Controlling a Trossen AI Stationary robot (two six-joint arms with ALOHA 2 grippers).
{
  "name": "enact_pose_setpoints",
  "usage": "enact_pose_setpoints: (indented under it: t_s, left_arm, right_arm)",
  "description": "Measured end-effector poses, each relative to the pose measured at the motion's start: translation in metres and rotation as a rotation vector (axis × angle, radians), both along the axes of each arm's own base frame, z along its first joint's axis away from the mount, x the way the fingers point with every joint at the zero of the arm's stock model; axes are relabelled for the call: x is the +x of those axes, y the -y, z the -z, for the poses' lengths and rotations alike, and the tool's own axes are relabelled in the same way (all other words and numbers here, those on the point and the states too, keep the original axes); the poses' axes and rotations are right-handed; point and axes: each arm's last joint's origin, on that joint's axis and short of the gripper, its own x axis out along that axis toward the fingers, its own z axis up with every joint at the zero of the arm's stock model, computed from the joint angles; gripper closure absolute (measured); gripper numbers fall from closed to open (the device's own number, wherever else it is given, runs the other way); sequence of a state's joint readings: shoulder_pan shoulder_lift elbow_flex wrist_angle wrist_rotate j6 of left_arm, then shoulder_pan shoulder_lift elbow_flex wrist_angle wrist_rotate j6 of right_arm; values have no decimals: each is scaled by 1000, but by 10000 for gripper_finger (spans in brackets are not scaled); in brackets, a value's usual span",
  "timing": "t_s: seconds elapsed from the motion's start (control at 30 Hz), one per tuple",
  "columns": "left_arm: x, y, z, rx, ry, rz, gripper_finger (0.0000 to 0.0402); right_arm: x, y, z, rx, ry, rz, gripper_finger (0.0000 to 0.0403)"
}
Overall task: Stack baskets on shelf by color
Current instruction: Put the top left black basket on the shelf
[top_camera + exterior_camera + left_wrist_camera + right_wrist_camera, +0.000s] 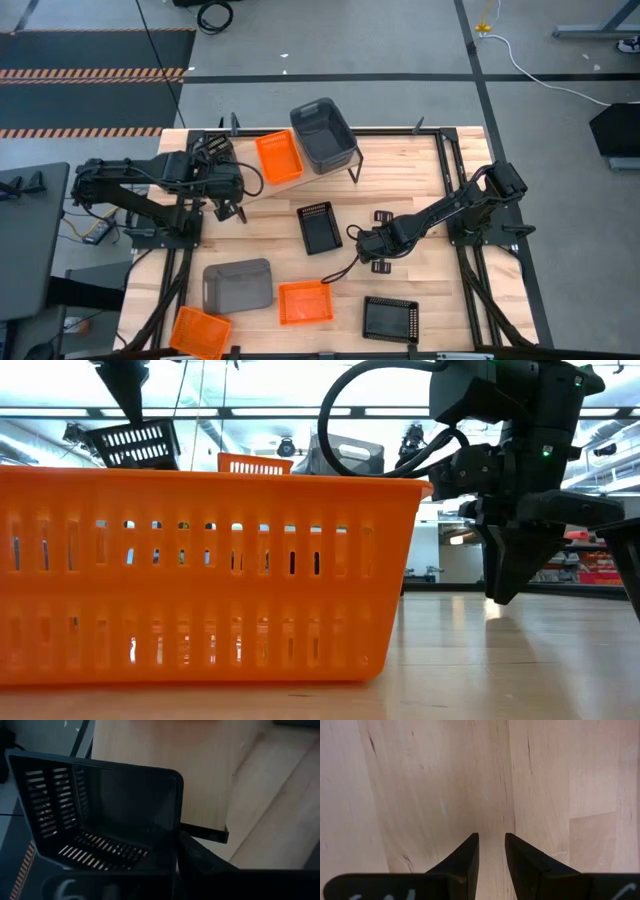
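Observation:
My left gripper (222,172) hangs over the left end of the shelf (200,775), shut on a black basket (100,815) with slotted walls. The low view shows that basket (135,442) tilted in the air. On the shelf's plank rest an orange basket (278,157) and a dark-grey bin (325,135). My right gripper (491,840) stands slightly open at mid-table, pointing steeply down at bare wood with nothing between its fingers. A second black basket (319,227) sits on the table to its left. My left gripper holds the black basket by its rim near a corner (175,852), coming from above and slanting down. The fingers themselves are lost in the dark foot of the wrist picture, so the kind of hold cannot be told. The basket hangs tilted, clear of the shelf.
On the near half of the table lie a grey bin (238,284), two orange baskets (305,302) (200,332) and another black basket (390,320). One orange basket (200,575) fills the low view's left. Bare wood lies at the table's middle right.

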State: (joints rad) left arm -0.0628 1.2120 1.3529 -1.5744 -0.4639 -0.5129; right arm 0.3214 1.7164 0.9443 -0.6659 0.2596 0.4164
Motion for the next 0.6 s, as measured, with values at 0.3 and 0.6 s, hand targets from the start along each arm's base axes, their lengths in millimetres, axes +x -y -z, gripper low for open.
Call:
enact_pose_setpoints:
  t_s: [0.3, 0.6]
  left_arm:
    - [0, 0, -12, 11, 30, 40, 388]
    - [-1, 0, -28, 24, 103, 39, 388]
  right_arm:
    - [0, 0, 0, -2, -2, -12, 302]
    - [0, 0, 0, -3, -3, -15, 302]
